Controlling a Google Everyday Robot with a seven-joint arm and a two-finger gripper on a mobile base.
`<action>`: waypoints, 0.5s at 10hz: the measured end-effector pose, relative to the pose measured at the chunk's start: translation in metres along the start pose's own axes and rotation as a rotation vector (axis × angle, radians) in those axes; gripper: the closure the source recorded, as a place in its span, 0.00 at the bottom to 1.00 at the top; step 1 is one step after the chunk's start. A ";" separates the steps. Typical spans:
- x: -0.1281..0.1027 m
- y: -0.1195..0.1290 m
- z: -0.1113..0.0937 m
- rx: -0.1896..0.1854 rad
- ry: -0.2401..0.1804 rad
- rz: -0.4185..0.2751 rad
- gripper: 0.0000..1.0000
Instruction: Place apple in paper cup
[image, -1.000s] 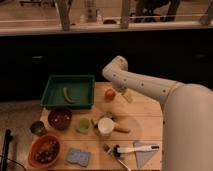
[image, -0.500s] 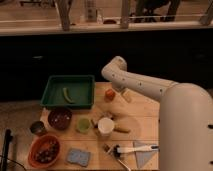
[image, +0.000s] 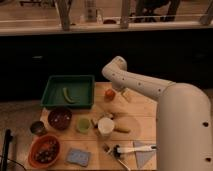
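The apple (image: 109, 94) is a small red-orange fruit on the wooden table, just right of the green tray. The paper cup (image: 105, 126) is a short white cup standing upright nearer the front, below the apple. My gripper (image: 123, 94) hangs from the white arm, low over the table just right of the apple. I cannot tell whether it touches the apple.
A green tray (image: 54, 85) holds a curved green vegetable (image: 67, 95). A dark bowl (image: 60, 117), a light green cup (image: 83, 124), a grey metal cup (image: 37, 128), an orange bowl (image: 31, 150), a blue sponge (image: 78, 156), a yellow-brown item (image: 120, 129) and a white-handled brush (image: 125, 150) lie around the cup.
The arm's large near section has shifted a little to the left. The gripper stays beside the apple, which has not moved.
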 end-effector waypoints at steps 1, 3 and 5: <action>0.000 0.001 0.000 0.030 -0.026 -0.025 0.20; -0.009 -0.008 0.002 0.066 -0.069 -0.063 0.20; -0.010 -0.015 0.009 0.078 -0.091 -0.105 0.20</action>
